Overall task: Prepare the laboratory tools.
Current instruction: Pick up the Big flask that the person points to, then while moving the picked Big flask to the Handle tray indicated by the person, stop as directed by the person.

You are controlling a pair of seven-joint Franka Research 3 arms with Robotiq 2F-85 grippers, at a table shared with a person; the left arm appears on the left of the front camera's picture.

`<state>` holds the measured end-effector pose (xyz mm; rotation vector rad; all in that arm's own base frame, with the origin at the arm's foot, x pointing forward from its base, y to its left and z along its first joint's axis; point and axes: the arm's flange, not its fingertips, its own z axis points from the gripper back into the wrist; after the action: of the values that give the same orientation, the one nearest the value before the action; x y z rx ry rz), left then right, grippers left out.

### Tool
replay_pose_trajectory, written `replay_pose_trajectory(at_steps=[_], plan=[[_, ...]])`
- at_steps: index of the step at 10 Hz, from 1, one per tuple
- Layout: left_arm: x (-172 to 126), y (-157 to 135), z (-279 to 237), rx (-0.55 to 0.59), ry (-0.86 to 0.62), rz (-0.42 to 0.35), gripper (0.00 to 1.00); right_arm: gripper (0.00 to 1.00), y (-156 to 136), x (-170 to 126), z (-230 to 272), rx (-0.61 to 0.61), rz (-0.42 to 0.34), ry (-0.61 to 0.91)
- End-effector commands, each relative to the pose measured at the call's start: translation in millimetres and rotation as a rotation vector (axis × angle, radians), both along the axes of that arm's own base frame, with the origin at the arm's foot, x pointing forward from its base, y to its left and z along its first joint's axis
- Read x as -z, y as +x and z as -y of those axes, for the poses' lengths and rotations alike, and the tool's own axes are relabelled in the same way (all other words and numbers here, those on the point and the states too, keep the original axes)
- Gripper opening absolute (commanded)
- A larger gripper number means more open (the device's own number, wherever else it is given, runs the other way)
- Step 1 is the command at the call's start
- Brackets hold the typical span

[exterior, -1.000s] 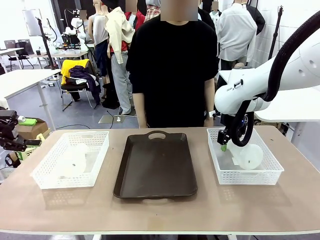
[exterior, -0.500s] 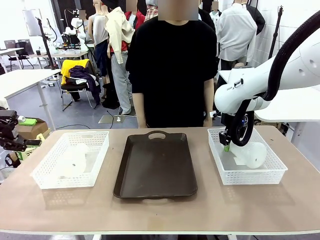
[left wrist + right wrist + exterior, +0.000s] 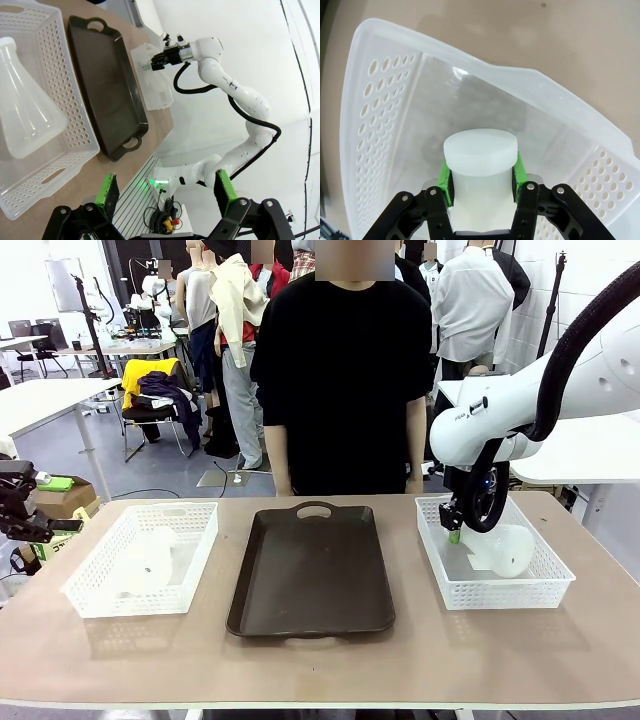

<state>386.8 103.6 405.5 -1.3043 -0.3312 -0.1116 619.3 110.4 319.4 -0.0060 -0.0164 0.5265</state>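
Tabletop basket (image 3: 500, 593) holds flask (image 3: 506, 548) in right pincer (image 3: 452, 534).

From the front: right arm (image 3: 505, 430) comes in from the right, wrist bent down, right pincer (image 3: 454, 531) pointing low. In the wrist view its green pads (image 3: 446, 181) clamp both sides of a flask (image 3: 480, 150) neck. The left pincer (image 3: 28, 518) sits far left, jaws wide apart, nothing between them.

grey floor (image 3: 110, 465), white tables (image 3: 45, 400) at left, clothes (image 3: 160, 385) piled on a chair (image 3: 140, 418).
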Motion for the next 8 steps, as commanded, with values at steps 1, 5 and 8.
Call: replay_pose_trajectory(at_steps=[1, 5, 8], plan=[[-2.1, -1.1, -0.3, -0.003, -0.002, 0.007, 1.00, 0.00, 0.5, 0.2, -0.4, -0.012, 0.004, 0.000], [-2.1, -1.1, -0.3, -0.003, -0.002, 0.007, 1.00, 0.00, 0.5, 0.2, -0.4, -0.012, 0.004, 0.000], [-2.1, -1.1, -0.3, -0.003, -0.002, 0.007, 1.00, 0.00, 0.5, 0.2, -0.4, -0.012, 0.004, 0.000]])
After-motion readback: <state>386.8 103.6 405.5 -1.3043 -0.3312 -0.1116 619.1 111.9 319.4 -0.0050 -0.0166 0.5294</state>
